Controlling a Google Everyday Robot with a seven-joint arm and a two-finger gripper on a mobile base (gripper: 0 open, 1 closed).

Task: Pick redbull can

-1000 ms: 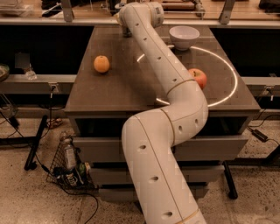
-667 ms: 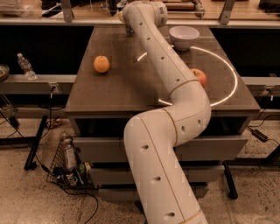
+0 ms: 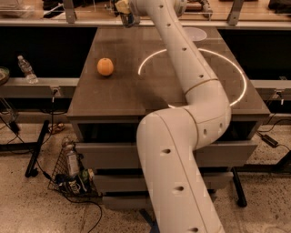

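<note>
Starting at the gripper: hanging over the far edge of the table, probably stretched out that far because of the dark sliver right under the jaws. Likely the redbull can, though hard to make out. Can't tell jaws wide or pinched from here, so not calling it a grasp. Working outward from the jaws: white bowl off to the picture's right, orange well apart toward the near side, neither the target. Plastic bottle farther still, off the table entirely.
</note>
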